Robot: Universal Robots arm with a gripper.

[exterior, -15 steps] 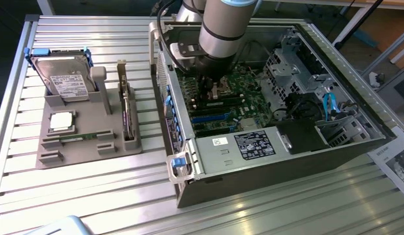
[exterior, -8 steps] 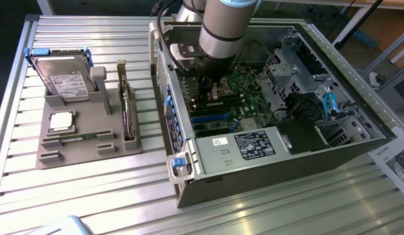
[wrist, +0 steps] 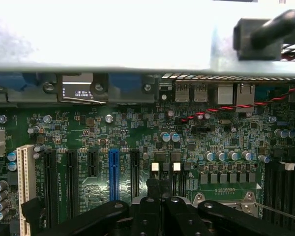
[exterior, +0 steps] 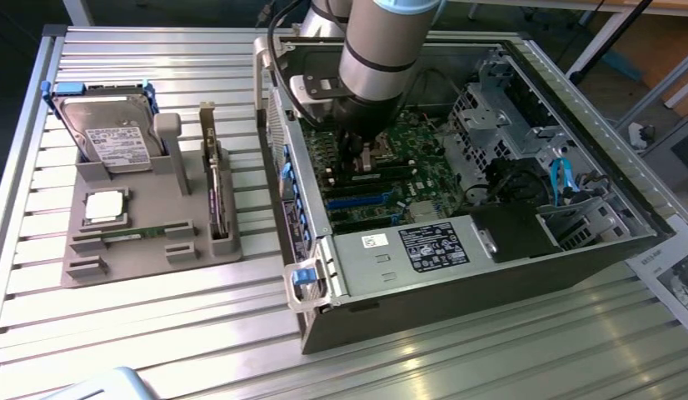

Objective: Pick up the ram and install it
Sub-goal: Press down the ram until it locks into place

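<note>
The ram is a slim green stick lying flat in a slot near the front of the grey parts holder, at the exterior view's left. My gripper is far from it, down inside the open computer case, just above the green motherboard. In the wrist view the gripper hangs over the motherboard with its dark fingers pressed together above two narrow slots with white latches. I make out nothing held between them.
On the holder also stand a hard drive, a square silver processor chip and an upright dark expansion card. Case walls, a drive cage, a power supply and cables surround the arm. The blue slot lies beside the gripper.
</note>
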